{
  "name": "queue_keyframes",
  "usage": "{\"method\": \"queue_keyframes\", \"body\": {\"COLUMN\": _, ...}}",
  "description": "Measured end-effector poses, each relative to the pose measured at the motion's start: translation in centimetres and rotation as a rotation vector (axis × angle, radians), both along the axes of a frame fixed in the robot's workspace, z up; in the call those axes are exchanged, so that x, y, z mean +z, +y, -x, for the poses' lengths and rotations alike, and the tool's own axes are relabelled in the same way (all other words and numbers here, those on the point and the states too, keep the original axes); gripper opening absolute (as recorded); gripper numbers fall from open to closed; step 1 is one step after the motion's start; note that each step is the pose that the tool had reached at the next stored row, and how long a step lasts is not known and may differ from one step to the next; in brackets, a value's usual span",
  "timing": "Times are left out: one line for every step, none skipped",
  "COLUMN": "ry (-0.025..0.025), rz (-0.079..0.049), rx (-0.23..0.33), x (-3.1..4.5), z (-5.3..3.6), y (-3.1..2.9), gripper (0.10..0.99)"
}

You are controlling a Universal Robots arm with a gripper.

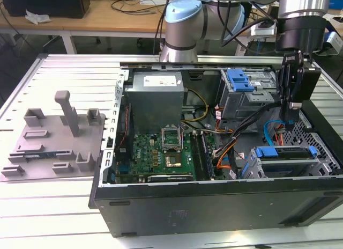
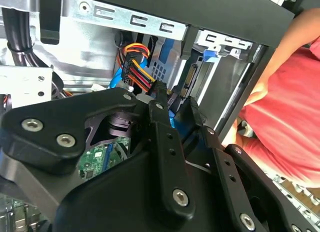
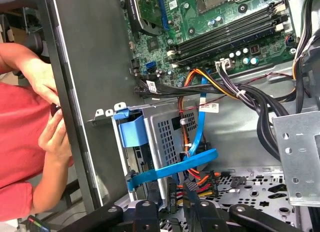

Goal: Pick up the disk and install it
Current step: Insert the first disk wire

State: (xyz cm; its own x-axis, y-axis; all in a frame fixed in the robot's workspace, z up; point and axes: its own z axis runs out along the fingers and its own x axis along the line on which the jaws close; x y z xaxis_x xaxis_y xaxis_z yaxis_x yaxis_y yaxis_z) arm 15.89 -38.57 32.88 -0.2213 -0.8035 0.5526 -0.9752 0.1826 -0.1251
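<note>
Exterior view: an open black computer case [image 1: 214, 206] is lying on its side on a white slatted table [image 1: 53, 217], with its inside facing up. A green circuit board [image 1: 161, 149] is sitting in the middle. A grey power supply box [image 1: 155, 96] is sitting behind it, and a grey box [image 1: 244, 93] with a blue latch is toward the exterior view's right. The robot arm is reaching down at the exterior view's right. Its black gripper [image 1: 291, 123] is hanging point-down inside the open case, between the grey box and the drive cage [image 1: 256, 167].

The disk [image 1: 284, 153], silver with a bright blue frame, is sitting inside that drive cage at the exterior view's lower right, near the gripper but apart from it. In the second wrist view the fingers [image 2: 162, 127] are standing slightly apart, gripping nothing. In the first wrist view a flat blue cable [image 3: 200, 117] is running past the cage. A person [image 3: 20, 132] in a red shirt is standing outside the case wall, with one hand [image 3: 42, 77] close to its edge. A grey plastic tray [image 1: 53, 136] is lying on the table at the exterior view's left.
</note>
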Motion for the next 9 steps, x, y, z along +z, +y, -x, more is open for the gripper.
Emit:
{"method": "queue_keyframes", "body": {"ry": 0.0, "rz": 0.001, "rx": 0.0, "x": -0.01, "z": 0.0, "y": 0.03, "gripper": 0.329}}
{"method": "queue_keyframes", "body": {"ry": 0.0001, "rz": 0.002, "rx": 0.0, "x": -0.02, "z": 0.01, "y": 0.05, "gripper": 0.329}}
{"method": "queue_keyframes", "body": {"ry": 0.0001, "rz": 0.004, "rx": 0.0, "x": -0.02, "z": 0.01, "y": 0.08, "gripper": 0.329}}
{"method": "queue_keyframes", "body": {"ry": 0.0, "rz": 0.005, "rx": 0.0, "x": -0.03, "z": 0.01, "y": 0.1, "gripper": 0.329}}
{"method": "queue_keyframes", "body": {"ry": 0.0, "rz": 0.006, "rx": 0.0, "x": -0.03, "z": 0.01, "y": 0.11, "gripper": 0.329}}
{"method": "queue_keyframes", "body": {"ry": 0.0, "rz": 0.007, "rx": 0.0, "x": -0.03, "z": 0.0, "y": 0.11, "gripper": 0.329}}
{"method": "queue_keyframes", "body": {"ry": 0.0, "rz": 0.008, "rx": 0.0, "x": -0.03, "z": 0.0, "y": 0.12, "gripper": 0.329}}
{"method": "queue_keyframes", "body": {"ry": 0.0, "rz": 0.009, "rx": 0.0, "x": -0.03, "z": 0.0, "y": 0.12, "gripper": 0.329}}
{"method": "queue_keyframes", "body": {"ry": 0.0, "rz": 0.009, "rx": 0.0, "x": -0.04, "z": 0.0, "y": 0.12, "gripper": 0.329}}
